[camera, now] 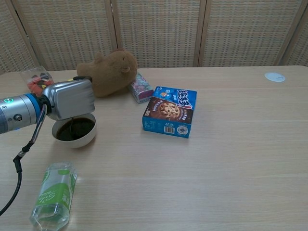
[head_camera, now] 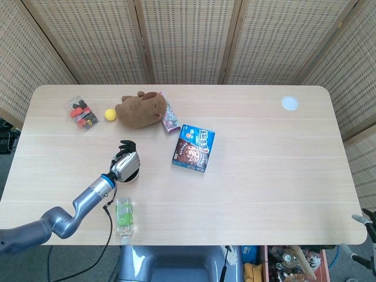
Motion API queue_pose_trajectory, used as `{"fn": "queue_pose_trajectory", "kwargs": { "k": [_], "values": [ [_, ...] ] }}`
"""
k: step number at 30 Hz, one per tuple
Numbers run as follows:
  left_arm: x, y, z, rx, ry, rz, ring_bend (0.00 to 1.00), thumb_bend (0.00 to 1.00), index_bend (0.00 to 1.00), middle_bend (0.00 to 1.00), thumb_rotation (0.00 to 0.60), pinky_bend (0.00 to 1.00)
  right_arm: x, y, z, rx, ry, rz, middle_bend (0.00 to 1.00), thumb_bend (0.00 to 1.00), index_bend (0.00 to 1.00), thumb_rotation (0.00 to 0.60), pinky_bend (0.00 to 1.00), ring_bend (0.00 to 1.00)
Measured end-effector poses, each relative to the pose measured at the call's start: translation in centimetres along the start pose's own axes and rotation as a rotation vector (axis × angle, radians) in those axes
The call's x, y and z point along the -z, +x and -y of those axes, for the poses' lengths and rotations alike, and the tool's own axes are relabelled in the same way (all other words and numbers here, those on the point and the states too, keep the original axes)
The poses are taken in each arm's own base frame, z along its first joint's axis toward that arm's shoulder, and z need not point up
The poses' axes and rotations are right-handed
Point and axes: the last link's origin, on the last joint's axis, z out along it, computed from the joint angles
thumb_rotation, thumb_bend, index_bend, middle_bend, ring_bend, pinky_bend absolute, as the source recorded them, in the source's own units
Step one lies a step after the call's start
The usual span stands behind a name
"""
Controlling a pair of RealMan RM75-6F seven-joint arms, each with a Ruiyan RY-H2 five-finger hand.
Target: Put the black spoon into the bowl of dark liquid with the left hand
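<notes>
My left hand (head_camera: pixel 124 163) (camera: pixel 71 98) hovers right over the white bowl (camera: pixel 81 140) of dark liquid (camera: pixel 81 127), covering most of it in the head view. The black spoon (camera: pixel 72 126) hangs straight down from under the hand, a thin dark handle whose lower end dips into the liquid. The hand grips its top; the grip itself is hidden by the silver back of the hand. Only a sliver of my right hand (head_camera: pixel 368 220) shows, at the bottom right edge of the head view, beside the table's right edge.
A green-labelled bottle (head_camera: pixel 124 215) (camera: pixel 53 195) lies just in front of the bowl. A blue cookie box (head_camera: pixel 194 147) (camera: pixel 171 111) sits to the right, a brown plush (head_camera: pixel 140 109) (camera: pixel 107 72) and pink packet (head_camera: pixel 169 116) behind. A yellow ball (head_camera: pixel 110 114) and a snack bag (head_camera: pixel 81 113) lie far left.
</notes>
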Motion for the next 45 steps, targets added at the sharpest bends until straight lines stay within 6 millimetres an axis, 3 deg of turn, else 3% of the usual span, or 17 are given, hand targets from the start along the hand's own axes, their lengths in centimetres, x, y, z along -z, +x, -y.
{"fn": "queue_pose_trajectory", "kwargs": {
  "k": [6, 25, 34, 45],
  "values": [
    [-0.2, 0.3, -0.6, 0.014, 0.020, 0.018, 0.52, 0.41, 0.69, 0.75, 0.600, 0.27, 0.0, 0.0, -0.2, 0.000, -0.004, -0.002, 0.23, 0.30, 0.29, 0.600, 0.21, 0.11],
    [-2.4, 0.7, -0.2, 0.021, 0.076, 0.049, 0.51, 0.41, 0.69, 0.75, 0.600, 0.27, 0.2, 0.0, -0.4, 0.007, -0.022, 0.000, 0.23, 0.30, 0.29, 0.600, 0.21, 0.11],
    [-1.6, -0.4, 0.2, 0.014, 0.074, 0.050, 0.51, 0.41, 0.69, 0.75, 0.600, 0.27, 0.2, 0.0, -0.4, 0.006, -0.022, 0.002, 0.23, 0.30, 0.29, 0.600, 0.21, 0.11],
    [-0.9, 0.8, -0.6, -0.007, 0.037, -0.011, 0.51, 0.41, 0.69, 0.75, 0.600, 0.27, 0.3, 0.0, -0.5, 0.003, -0.024, -0.003, 0.23, 0.30, 0.29, 0.600, 0.21, 0.11]
  ]
}}
